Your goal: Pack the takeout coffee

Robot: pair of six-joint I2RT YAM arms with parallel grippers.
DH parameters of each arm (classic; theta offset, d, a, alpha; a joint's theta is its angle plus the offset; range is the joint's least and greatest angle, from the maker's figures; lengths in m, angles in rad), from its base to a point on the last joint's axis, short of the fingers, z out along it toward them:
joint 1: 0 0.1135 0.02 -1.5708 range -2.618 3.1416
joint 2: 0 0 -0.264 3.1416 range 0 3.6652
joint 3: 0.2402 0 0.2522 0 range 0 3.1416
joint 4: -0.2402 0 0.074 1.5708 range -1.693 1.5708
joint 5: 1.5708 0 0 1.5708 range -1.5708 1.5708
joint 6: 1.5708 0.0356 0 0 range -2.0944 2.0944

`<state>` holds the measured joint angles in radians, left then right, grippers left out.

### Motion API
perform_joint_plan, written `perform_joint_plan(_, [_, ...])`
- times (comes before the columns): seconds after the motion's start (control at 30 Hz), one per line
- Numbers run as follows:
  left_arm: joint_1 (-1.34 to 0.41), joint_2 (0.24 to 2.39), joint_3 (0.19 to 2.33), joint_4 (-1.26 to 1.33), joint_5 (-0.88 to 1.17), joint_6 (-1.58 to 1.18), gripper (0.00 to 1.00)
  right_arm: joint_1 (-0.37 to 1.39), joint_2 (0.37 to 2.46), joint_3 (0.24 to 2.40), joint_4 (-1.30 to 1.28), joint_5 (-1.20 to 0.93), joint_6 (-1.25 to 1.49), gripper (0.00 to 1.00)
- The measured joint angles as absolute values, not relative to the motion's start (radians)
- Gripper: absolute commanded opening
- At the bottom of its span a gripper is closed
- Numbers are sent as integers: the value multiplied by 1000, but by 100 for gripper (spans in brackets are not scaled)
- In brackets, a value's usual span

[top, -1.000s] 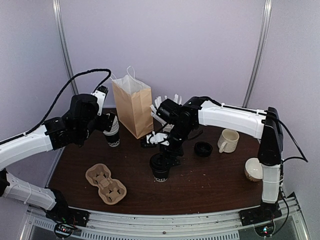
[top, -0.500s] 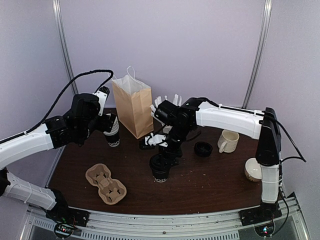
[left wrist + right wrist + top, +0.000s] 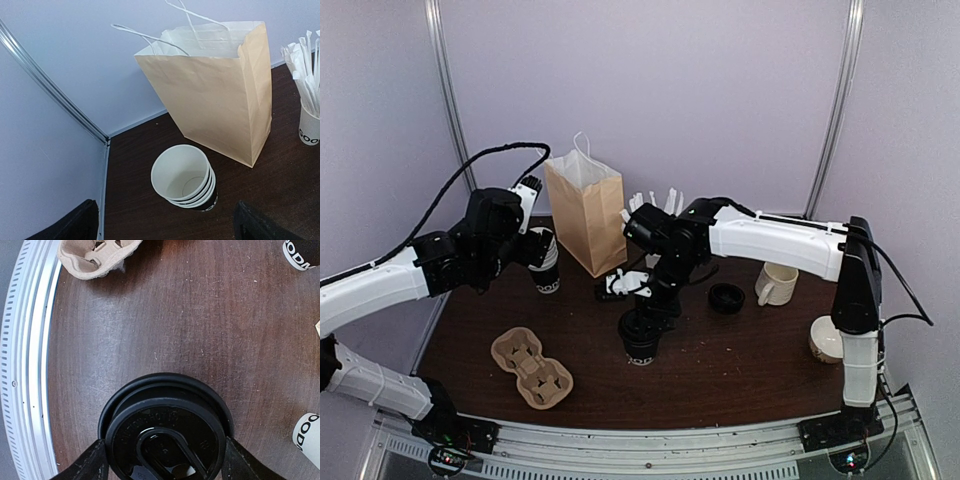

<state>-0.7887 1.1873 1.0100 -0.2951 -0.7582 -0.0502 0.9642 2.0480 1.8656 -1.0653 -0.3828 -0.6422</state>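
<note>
The takeout coffee [image 3: 640, 340], a dark cup with a round black lid [image 3: 167, 432], stands on the brown table near its middle. My right gripper [image 3: 646, 316] is on top of it, and in the right wrist view [image 3: 165, 467] its two fingers press against the left and right sides of the lid. My left gripper [image 3: 538, 248] hangs open over the stack of lidless white-rimmed cups [image 3: 547, 272] at the back left. Its fingers stand wide apart at the bottom corners of the left wrist view [image 3: 165, 217], with the stack [image 3: 185, 176] between them.
A tan paper bag [image 3: 585, 215] stands open at the back and also shows in the left wrist view [image 3: 215, 95]. A cup of white sticks [image 3: 310, 127] stands to its right. A pulp carrier [image 3: 530, 367] lies front left. A loose black lid [image 3: 726, 297], a mug [image 3: 777, 280] and a bowl [image 3: 827, 338] are on the right.
My right arm's wrist has shifted slightly left above the coffee, which stays in place. My left arm has barely moved.
</note>
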Motion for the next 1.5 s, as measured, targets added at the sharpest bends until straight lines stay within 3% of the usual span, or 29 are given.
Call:
perform_joint_plan(0.37, [-789,1190,1010,-314,-759,-49,97,962,2028,1851,-1068,-371,-613,72])
perform_joint_plan(0.63, [-786,1190,1024,-315,-759,-43,98,856,1850,1705,-1116,-385,-590,71])
perform_joint_plan(0.87, [-778,1190,1026,-316,-758,-42,98,618,1623,1526,-1134,-384,-562,71])
perform_joint_plan(1.1, [-776,1190,1039,-326,-752,-43,98,248,1451,1473,-1155,-387,-551,71])
perform_joint_plan(1.5, [-773,1190,1053,-368,-728,-44,98,-259,1493,1501,-1175,-340,-542,71])
